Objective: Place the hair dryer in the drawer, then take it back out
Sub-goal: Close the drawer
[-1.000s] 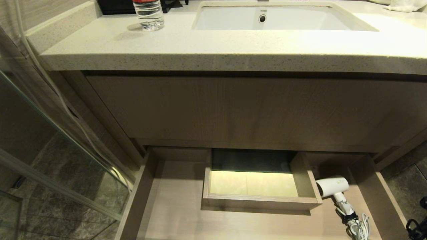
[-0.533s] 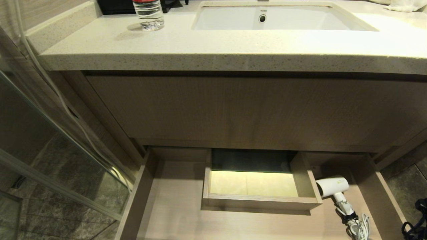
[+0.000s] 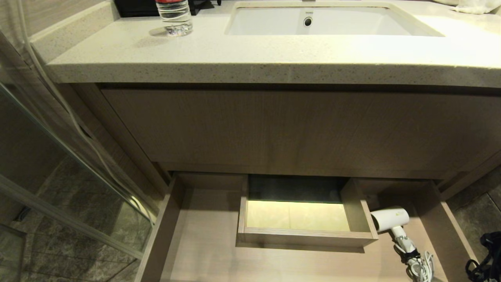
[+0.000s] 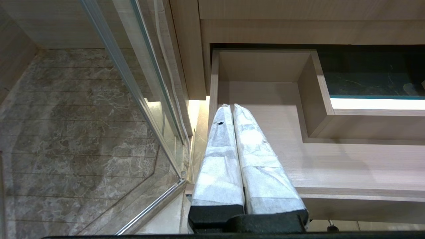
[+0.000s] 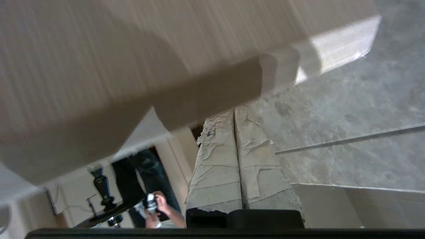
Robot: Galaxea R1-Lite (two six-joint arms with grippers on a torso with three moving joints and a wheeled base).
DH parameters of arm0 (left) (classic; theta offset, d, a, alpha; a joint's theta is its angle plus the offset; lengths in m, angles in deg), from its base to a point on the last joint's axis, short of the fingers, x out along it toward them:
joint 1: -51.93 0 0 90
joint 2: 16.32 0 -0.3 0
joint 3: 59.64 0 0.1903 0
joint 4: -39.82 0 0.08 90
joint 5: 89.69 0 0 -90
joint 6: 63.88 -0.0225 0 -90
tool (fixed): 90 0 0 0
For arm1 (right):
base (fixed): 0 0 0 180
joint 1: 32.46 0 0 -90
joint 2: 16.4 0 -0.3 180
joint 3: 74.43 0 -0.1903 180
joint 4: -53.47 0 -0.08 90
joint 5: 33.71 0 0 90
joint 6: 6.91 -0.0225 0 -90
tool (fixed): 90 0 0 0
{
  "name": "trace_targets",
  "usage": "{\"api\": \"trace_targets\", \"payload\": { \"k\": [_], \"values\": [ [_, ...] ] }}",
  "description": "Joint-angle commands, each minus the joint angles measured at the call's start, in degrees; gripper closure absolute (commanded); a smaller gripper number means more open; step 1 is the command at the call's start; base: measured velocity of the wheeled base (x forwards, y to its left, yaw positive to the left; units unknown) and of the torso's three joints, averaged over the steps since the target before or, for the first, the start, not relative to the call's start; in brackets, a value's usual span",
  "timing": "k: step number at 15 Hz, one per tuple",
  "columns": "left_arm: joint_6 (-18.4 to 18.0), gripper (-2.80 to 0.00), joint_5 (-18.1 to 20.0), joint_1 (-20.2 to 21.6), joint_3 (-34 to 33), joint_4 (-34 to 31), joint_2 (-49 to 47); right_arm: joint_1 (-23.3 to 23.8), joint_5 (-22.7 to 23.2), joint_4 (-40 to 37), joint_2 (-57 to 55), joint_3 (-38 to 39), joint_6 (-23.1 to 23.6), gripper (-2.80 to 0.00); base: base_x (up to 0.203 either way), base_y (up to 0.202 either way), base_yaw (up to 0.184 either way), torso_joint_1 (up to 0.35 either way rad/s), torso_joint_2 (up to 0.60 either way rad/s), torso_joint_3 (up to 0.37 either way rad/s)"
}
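The wide wood-grain drawer stands pulled out under the vanity. The white hair dryer lies in its right compartment, barrel toward the boxed cutout, with handle and coiled cord trailing to the front. Nothing holds it. A dark part of my right arm shows outside the drawer's right wall. In the right wrist view my right gripper is shut and empty, beside a blurred wood-grain panel. My left gripper is shut and empty near the drawer's left front corner.
A clear bottle, the sink and a white cloth are up on the countertop. A glass shower door runs close along the drawer's left. A person's hand shows in the right wrist view.
The dark part of my right arm has crept further in at the head view's lower right corner. The hair dryer and drawer have not moved.
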State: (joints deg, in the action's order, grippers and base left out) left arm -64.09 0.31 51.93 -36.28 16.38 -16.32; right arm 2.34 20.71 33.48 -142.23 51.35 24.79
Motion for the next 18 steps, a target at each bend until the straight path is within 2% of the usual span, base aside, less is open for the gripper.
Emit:
{"api": "trace_targets", "payload": {
  "k": [1, 6, 12, 18],
  "values": [
    [0.03, 0.0, 0.0, 0.0, 0.0, -0.01, 0.0, -0.26, 0.16, 1.81, -1.08, -0.44, 0.12, 0.0, 0.0, 0.0, 0.0, 0.0, 0.0, 0.0],
    [0.03, 0.0, 0.0, 0.0, 0.0, -0.01, 0.0, -1.45, 2.8, 7.83, -0.59, -1.14, -0.32, 0.0, 0.0, 0.0, 0.0, 0.0, 0.0, 0.0],
    [0.03, 0.0, 0.0, 0.0, 0.0, -0.01, 0.0, -1.49, 4.35, 8.51, 1.53, -0.79, -0.25, 0.0, 0.0, 0.0, 0.0, 0.0, 0.0, 0.0],
    [0.03, 0.0, 0.0, 0.0, 0.0, -0.01, 0.0, -2.69, 9.33, 15.0, 5.46, -0.53, 0.08, 0.0, 0.0, 0.0, 0.0, 0.0, 0.0, 0.0]
  ]
}}
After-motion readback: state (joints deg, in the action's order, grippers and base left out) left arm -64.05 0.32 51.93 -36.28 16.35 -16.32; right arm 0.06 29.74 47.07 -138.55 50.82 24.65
